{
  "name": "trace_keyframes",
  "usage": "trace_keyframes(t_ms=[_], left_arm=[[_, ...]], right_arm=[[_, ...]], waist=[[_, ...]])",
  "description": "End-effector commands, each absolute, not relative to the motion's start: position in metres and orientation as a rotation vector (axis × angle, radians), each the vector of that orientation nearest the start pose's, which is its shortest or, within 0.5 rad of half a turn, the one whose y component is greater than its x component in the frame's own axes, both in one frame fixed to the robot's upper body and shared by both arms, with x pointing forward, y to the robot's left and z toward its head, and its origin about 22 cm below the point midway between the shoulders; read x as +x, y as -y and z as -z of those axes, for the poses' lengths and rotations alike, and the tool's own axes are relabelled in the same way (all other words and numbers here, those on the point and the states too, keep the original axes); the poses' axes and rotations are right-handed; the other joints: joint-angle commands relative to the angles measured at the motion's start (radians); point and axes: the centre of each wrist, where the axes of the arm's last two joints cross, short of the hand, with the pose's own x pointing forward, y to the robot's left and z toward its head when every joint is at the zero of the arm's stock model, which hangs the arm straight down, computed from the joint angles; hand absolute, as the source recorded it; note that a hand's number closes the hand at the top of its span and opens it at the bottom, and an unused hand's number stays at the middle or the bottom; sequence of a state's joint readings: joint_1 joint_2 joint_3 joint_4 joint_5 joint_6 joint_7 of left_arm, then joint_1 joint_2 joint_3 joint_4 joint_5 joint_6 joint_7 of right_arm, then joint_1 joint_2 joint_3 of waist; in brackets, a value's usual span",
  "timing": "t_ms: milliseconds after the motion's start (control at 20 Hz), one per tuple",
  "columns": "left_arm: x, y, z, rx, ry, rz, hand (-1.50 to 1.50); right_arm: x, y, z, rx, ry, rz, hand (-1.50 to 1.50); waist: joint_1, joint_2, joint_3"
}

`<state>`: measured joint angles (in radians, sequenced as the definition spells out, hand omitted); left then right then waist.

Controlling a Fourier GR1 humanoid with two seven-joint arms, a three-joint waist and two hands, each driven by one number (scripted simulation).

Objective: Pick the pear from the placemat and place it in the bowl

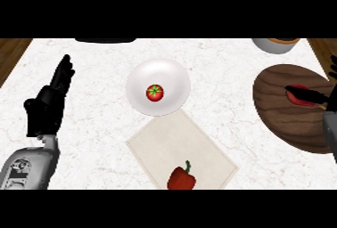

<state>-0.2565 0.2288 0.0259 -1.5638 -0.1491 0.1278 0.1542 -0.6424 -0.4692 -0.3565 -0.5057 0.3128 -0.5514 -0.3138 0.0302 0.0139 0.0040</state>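
No pear seen: mat (pixel 197 147) below bowl (pixel 172 73) has a pepper (pixel 181 179). R hand (pixel 309 94) right of bowl at red item (pixel 297 99), grip can't tell; L hand (pixel 49 102) left, open. Risk: wrong obj goes in

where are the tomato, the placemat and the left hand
tomato (pixel 154 92), head view, on its red skin beside the green stem
placemat (pixel 176 140), head view, on its bare middle
left hand (pixel 47 104), head view, on the black palm
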Motion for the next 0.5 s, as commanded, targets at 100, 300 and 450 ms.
trace_keyframes(t_ms=[100,300,450], left_arm=[[0.291,-0.279,-0.079,0.4,1.661,0.168,0.0],[0.288,-0.274,-0.084,0.39,1.645,0.128,0.0],[0.286,-0.289,-0.073,0.391,1.637,0.162,0.0]], right_arm=[[0.342,0.434,-0.015,-1.065,1.559,0.137,-1.5],[0.311,0.465,-0.007,-0.962,1.564,0.19,-1.5],[0.305,0.471,-0.014,-0.933,1.561,0.206,-1.5]], waist=[[-0.017,-0.01,-0.002],[-0.028,-0.013,-0.003],[-0.033,-0.015,-0.004]])
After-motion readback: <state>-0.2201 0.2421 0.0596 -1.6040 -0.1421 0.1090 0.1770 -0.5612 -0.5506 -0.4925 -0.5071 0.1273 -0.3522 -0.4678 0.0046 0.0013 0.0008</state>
